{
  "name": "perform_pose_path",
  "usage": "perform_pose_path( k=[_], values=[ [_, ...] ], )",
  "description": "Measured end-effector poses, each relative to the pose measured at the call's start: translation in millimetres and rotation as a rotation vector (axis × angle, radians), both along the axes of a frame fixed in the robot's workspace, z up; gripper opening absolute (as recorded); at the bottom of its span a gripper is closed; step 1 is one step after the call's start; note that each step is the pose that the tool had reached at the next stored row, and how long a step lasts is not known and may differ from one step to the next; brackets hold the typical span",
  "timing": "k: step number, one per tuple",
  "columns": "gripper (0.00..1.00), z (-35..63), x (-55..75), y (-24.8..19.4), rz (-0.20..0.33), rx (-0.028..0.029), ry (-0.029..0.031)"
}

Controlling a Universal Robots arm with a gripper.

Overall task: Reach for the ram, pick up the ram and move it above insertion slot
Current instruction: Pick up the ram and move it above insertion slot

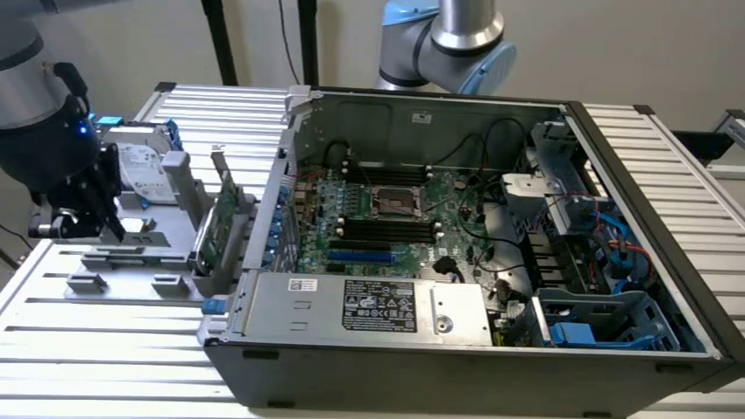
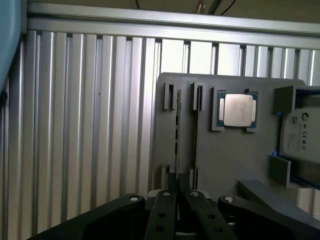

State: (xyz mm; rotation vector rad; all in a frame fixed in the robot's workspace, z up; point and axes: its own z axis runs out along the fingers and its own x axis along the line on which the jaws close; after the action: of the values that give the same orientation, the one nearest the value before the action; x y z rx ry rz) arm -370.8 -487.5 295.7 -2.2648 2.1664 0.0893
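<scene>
The ram is a thin stick seen edge-on, lifted clear above the grey holder plate. My gripper holds it near its middle. The two black fingers are drawn in close on either side of the stick and appear to pinch it. In the exterior view my gripper hangs low over the grey holder at that view's left, outside the open computer case. The black memory slots lie on the motherboard inside the case, far from the gripper.
A processor chip sits in a pocket of the holder. A silver hard drive and a wider green card stand between the gripper and the case wall. A second arm's base rises behind the case.
</scene>
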Motion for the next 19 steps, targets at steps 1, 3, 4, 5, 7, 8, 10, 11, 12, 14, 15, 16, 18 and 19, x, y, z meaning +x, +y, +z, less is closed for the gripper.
perform_pose_path(
  k=[1,3,4,5,7,8,10,11,12,14,15,16,18,19],
  values=[
    [0.13,4.5,2.8,0.0,0.0,0.0002,0.0001],
    [0.13,13.5,8.4,0.0,0.001,0.0007,0.0],
    [0.13,18.1,11.3,0.1,0.001,0.0007,0.0001],
    [0.13,22.9,14.3,0.4,0.001,0.0007,0.0001],
    [0.13,31.9,19.5,1.5,0.001,0.0008,0.0],
    [0.13,36.4,21.8,2.4,0.001,0.0007,0.0001],
    [0.13,45.5,26.7,4.2,0.001,0.0008,0.0],
    [0.13,50.0,29.2,5.2,0.001,0.0007,0.0001],
    [0.13,54.5,31.6,6.1,0.001,0.0008,0.0001],
    [0.13,63.3,36.5,8.0,0.001,0.0007,0.0001],
    [0.13,67.0,39.3,8.9,0.001,0.0009,0.0],
    [0.13,70.1,42.2,9.7,0.001,0.001,-0.0001],
    [0.13,75.9,48.2,10.9,0.001,0.0008,0.0001],
    [0.13,78.1,51.4,11.3,0.001,0.0008,0.0001]
  ],
)
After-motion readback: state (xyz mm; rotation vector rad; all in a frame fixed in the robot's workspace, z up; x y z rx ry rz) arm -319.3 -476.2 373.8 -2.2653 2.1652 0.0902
